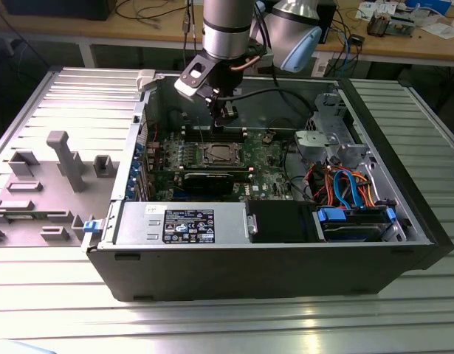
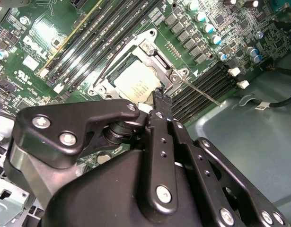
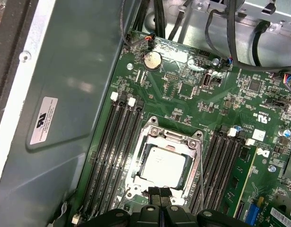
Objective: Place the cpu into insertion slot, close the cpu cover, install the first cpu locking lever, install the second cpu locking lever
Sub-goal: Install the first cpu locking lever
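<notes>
The chip (image 3: 162, 165) lies flat in its slot (image 3: 188, 171), with the thin metal cover (image 3: 171, 137) down around it. The hand (image 3: 158, 193) hangs just over the cover's edge, fingers pinched together, holding nothing. Beside the cover a thin wire lever (image 2: 199, 92) sticks out. It looks stiff and springy, so it is likely best pushed near its end.

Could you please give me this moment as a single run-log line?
cpu: seated | cpu cover: down over cpu | gripper: fingers shut, tips by cover edge | locking lever: one rod sticking out
</notes>
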Robot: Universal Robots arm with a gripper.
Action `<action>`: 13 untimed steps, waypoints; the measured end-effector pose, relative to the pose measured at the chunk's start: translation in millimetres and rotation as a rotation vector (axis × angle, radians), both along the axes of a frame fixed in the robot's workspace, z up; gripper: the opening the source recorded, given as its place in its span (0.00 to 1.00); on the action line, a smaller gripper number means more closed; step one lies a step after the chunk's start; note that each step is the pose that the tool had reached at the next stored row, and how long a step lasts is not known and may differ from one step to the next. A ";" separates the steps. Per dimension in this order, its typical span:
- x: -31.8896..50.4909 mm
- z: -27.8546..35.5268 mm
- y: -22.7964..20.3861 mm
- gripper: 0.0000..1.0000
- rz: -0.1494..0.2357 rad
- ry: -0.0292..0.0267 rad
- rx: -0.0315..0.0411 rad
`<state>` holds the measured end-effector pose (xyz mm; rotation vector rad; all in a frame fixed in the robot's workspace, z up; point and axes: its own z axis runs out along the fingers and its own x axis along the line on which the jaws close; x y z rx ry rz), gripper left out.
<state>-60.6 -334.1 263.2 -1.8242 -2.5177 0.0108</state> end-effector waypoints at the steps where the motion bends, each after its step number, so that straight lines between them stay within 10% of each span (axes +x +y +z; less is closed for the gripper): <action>1: 0.0 0.0 0.0 0.11 0.001 0.0000 0.0000; 13: 0.0 0.0 0.0 0.11 0.024 0.0000 0.0000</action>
